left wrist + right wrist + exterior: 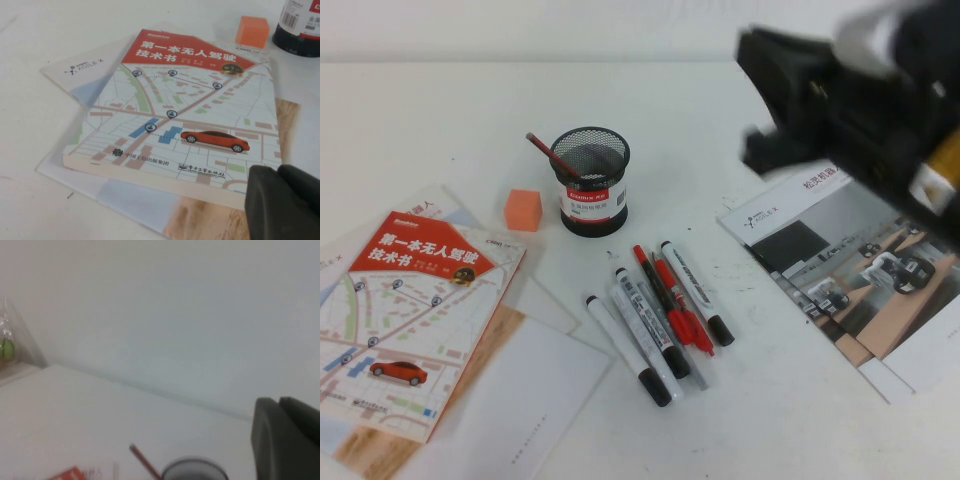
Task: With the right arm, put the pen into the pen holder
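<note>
The raised camera looks down across the table [440, 110]. The left wrist camera hangs close to the book [185, 115]. The right wrist camera faces the far wall; all three catch the pen holder [591, 180].

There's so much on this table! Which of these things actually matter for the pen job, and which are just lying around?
Part of the job:
pen, already leaning inside the pen holder
right gripper, raised off to the holder's right

Just lying about:
markers
orange cube
map book
brochure
left gripper, off the book's near side
</note>
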You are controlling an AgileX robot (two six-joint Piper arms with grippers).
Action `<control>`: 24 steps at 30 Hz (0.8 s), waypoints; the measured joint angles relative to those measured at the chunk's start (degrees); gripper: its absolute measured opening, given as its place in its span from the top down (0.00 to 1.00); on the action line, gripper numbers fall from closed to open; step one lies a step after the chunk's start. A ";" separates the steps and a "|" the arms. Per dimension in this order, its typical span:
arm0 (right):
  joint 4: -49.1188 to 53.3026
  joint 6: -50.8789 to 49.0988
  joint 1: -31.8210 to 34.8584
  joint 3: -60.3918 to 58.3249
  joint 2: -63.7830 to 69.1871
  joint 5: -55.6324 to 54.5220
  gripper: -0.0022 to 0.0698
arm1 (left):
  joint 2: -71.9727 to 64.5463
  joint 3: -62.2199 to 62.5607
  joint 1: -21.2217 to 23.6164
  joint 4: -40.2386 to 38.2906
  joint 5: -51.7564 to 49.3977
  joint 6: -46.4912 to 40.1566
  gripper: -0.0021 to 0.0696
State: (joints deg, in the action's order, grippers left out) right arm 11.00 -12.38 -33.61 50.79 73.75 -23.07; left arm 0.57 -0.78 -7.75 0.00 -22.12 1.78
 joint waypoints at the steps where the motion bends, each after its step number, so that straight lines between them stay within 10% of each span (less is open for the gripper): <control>1: -0.48 0.00 0.10 -2.85 -1.97 -0.10 1.00 | 0.00 0.00 0.00 0.00 0.00 0.00 0.97; 24: -9.70 6.79 19.75 -41.12 -46.93 17.91 1.00 | 0.00 0.00 0.00 0.00 0.00 0.00 0.97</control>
State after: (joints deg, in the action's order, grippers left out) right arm 1.29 -5.59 -13.86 9.67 26.81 -5.17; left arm 0.57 -0.78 -7.75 0.00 -22.12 1.78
